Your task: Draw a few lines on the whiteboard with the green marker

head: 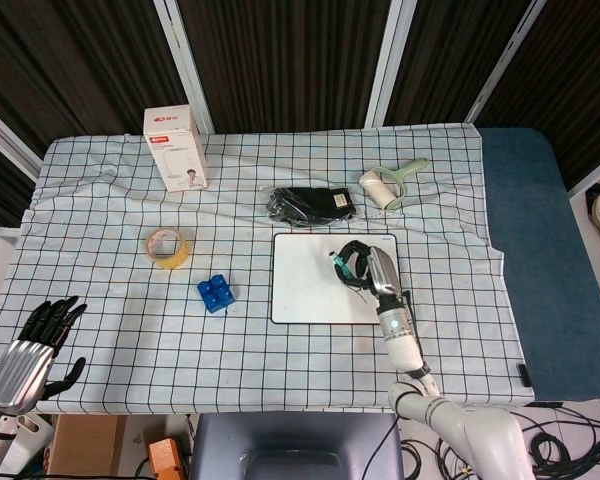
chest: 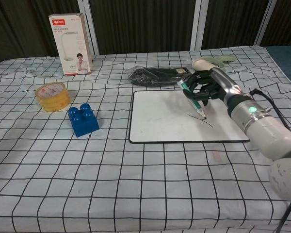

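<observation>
The right hand (chest: pixel 207 86) grips the green marker (chest: pixel 192 99) over the right part of the whiteboard (chest: pixel 155 119), its dark fingers (chest: pixel 199 90) wrapped around the barrel — the marker tilts, cap end up toward the far edge, tip down on or just above the white surface; contact cannot be told for sure. The chest view shows a short dark line (chest: pixel 200 119) on the board at the tip, running toward the robot's right; in the head view the hand (head: pixel 365 268) covers most of that spot and only a sliver of the marker (head: pixel 337 264) shows beside the fingers. The head view alone shows the left hand (head: pixel 30 348), well above the near left corner of the table, over the checked cloth (head: pixel 110 300), holding nothing with its fingers apart. The board lies flat on the cloth, just in front of a black plastic-wrapped bundle (chest: pixel 157 75). A pale green handled roller (head: pixel 392 182) lies beyond the board's right corner. Well to the left sit a blue building block (chest: pixel 83 119), a roll of yellow tape (chest: pixel 52 95) and an upright white-and-red box (chest: pixel 71 43).
</observation>
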Action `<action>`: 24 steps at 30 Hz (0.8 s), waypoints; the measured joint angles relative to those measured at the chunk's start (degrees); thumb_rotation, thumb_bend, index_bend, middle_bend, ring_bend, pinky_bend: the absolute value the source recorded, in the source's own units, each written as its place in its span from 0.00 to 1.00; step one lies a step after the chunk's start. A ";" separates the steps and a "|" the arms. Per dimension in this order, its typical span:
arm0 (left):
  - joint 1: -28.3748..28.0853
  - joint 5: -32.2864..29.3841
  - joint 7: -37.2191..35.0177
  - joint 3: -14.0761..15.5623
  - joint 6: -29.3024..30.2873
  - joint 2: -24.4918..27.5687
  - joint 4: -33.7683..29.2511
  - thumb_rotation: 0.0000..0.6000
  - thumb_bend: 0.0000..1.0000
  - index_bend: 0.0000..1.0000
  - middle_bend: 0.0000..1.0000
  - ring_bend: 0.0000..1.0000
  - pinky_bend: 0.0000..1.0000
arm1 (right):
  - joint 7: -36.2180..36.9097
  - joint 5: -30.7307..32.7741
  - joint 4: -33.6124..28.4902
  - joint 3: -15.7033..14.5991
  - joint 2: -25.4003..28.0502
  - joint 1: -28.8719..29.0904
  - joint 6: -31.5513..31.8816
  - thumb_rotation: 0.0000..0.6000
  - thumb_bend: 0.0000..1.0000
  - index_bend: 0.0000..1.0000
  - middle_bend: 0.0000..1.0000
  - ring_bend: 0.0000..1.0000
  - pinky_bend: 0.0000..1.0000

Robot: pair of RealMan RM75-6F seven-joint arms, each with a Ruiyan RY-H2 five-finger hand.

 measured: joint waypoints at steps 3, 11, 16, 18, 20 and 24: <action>0.05 -0.14 0.11 -0.01 -0.04 0.01 0.00 1.00 0.42 0.00 0.00 0.00 0.04 | 0.19 0.06 1.45 -0.03 -0.21 0.08 -0.37 1.00 0.49 1.00 0.79 0.74 0.71; -0.04 -0.95 0.55 -0.28 -0.58 -0.06 -0.08 1.00 0.42 0.00 0.00 0.00 0.04 | 1.39 0.18 7.15 -0.11 -0.57 0.71 -1.96 1.00 0.49 1.00 0.79 0.74 0.71; -0.03 -1.35 0.63 -0.50 -0.64 -0.08 -0.17 1.00 0.42 0.00 0.00 0.00 0.04 | 3.79 0.24 8.60 0.11 0.02 1.18 -2.09 1.00 0.49 1.00 0.79 0.74 0.71; 0.01 -1.28 0.58 -0.52 -0.48 -0.08 -0.18 1.00 0.42 0.00 0.00 0.00 0.04 | 4.49 -0.04 8.20 0.03 0.84 1.10 -1.06 1.00 0.49 1.00 0.79 0.74 0.71; 0.07 -1.15 0.53 -0.50 -0.31 -0.08 -0.19 1.00 0.42 0.00 0.00 0.00 0.04 | 4.84 -0.40 7.37 -0.12 1.91 0.89 0.10 1.00 0.49 1.00 0.79 0.74 0.71; 0.11 -1.00 0.50 -0.46 -0.18 -0.08 -0.19 1.00 0.42 0.00 0.00 0.00 0.04 | 5.06 -0.98 5.95 -0.47 3.33 0.41 1.26 1.00 0.49 1.00 0.79 0.74 0.71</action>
